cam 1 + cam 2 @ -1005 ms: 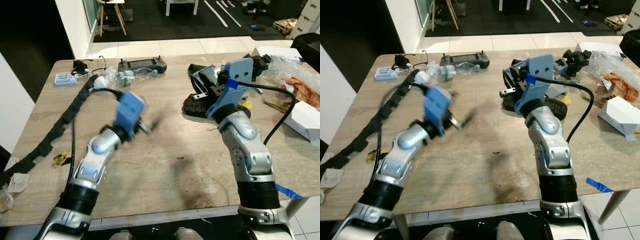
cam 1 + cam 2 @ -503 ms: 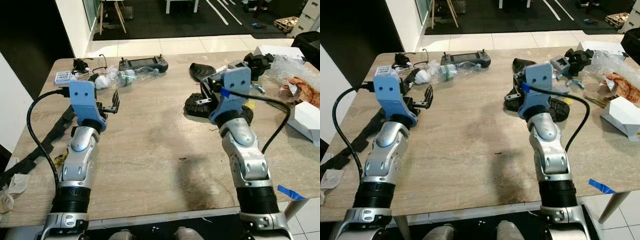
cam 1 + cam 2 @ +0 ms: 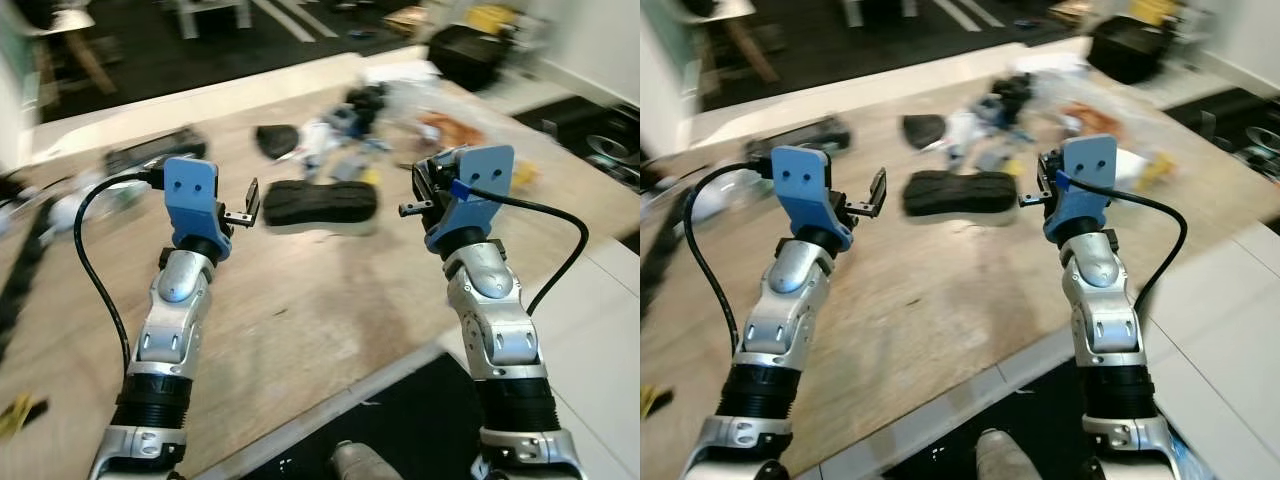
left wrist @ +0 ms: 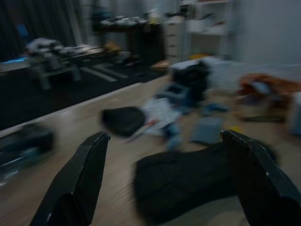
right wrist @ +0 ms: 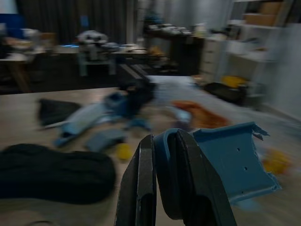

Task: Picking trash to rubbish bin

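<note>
Blurred table (image 3: 300, 300); right end effector (image 5: 162, 188) clamping blue scrap (image 5: 233, 160).

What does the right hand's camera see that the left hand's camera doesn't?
Right wrist view: the right gripper is pinched shut on a torn blue plastic piece, and a small yellow bit lies on the table beyond it. Left wrist view: the left gripper is wide open, with nothing between its fingers. Both: the long black thing lying on the wooden table, with blurry clutter behind it.
</note>
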Robot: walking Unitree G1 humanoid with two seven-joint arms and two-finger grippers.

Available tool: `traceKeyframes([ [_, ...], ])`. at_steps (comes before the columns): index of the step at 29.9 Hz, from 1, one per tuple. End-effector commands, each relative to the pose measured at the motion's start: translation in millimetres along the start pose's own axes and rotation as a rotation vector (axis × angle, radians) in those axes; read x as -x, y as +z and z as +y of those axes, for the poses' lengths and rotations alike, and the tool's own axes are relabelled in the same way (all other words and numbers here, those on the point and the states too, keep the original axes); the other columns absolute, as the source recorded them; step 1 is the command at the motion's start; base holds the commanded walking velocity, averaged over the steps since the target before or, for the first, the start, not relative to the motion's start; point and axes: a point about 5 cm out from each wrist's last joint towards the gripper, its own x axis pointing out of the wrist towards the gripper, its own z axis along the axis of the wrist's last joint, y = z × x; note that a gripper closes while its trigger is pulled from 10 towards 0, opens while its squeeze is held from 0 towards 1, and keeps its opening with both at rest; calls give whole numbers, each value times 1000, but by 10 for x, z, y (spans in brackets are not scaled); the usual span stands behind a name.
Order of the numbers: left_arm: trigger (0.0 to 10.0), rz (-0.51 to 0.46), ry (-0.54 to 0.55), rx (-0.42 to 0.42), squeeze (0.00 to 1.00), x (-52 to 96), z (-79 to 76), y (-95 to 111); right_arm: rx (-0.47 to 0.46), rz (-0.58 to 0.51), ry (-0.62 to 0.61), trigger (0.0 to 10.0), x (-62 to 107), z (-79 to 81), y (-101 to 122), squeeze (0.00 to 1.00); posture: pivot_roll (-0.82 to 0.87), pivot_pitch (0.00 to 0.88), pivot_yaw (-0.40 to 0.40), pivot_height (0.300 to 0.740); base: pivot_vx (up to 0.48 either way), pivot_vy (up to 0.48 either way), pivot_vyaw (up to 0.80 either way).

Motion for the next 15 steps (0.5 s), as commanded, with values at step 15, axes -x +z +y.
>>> traceKeyframes([
  [15, 10000, 18, -42, -19, 0, -18, -22, -13, -2, 32, 34, 10000, 47, 150, -182, 0, -91, 34, 22, 740, 0, 0, -800],
])
